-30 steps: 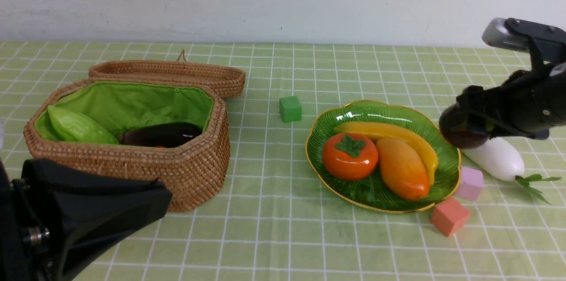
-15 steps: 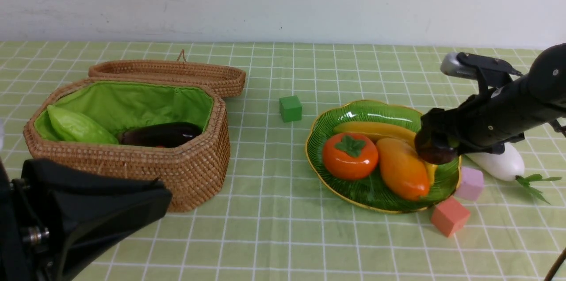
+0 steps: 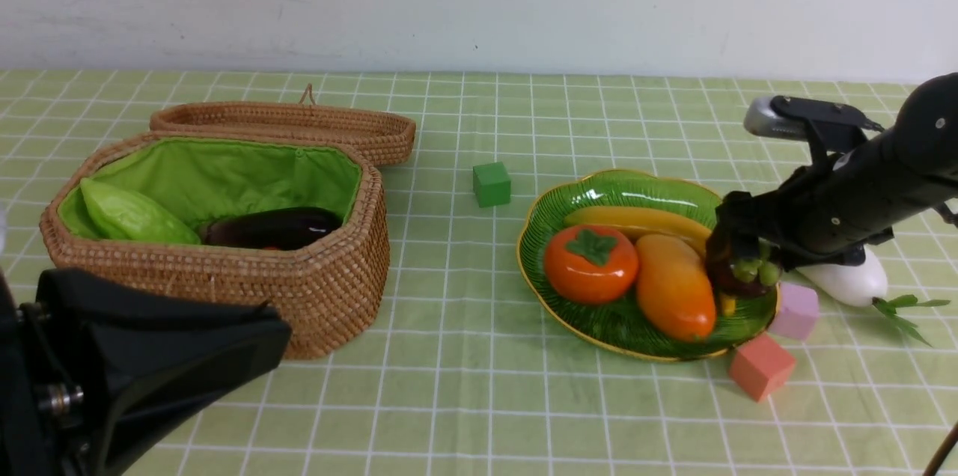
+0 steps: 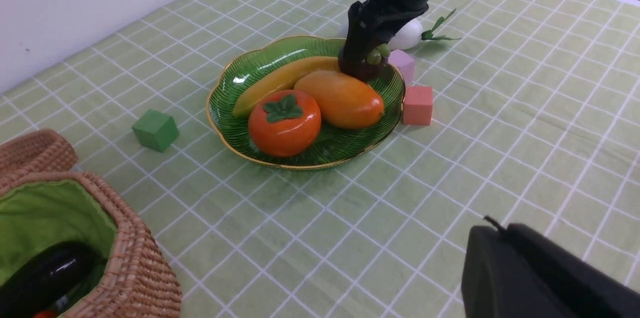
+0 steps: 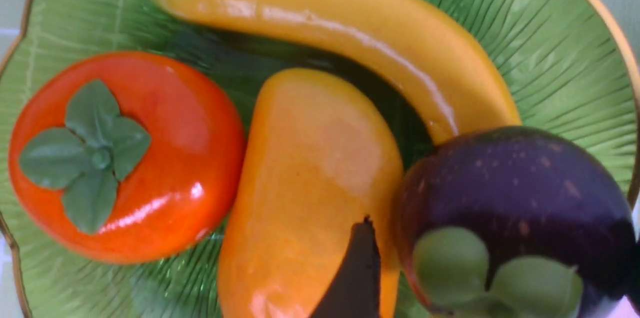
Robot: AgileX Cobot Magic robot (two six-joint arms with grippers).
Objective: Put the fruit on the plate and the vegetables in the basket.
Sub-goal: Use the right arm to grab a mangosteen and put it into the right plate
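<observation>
Starting at the near left, the left gripper (image 3: pixel 142 356) fills the corner as a dark bulk, its jaws clenched on nothing. Just beyond it sits the basket (image 3: pixel 314 289), lid lying open behind, with the light green gourd (image 3: pixel 131 214) at its left end and the dark eggplant (image 3: pixel 273 227) beside it on the green lining. A green cube (image 3: pixel 492 184) stands alone on the checked cloth (image 3: pixel 464 401) between basket and plate. On the plate (image 3: pixel 591 326) the persimmon (image 3: pixel 591 264) lies leftmost, the mango (image 3: pixel 673 287) touches it on the right, and the banana (image 3: pixel 636 220) curves along the far side. At the plate's right edge the mangosteen (image 3: pixel 741 278) rests against the mango and the banana's tip, green knobs facing near. The right gripper (image 3: pixel 741 255) sits around it with the jaws spread wide; one dark finger (image 5: pixel 352 278) shows between mango and mangosteen, and whether it presses the fruit cannot be told. Just right of the plate are a pink cube (image 3: pixel 795 310) and a nearer salmon cube (image 3: pixel 761 366). Farthest right lies the white radish (image 3: pixel 853 281), partly under the arm.
</observation>
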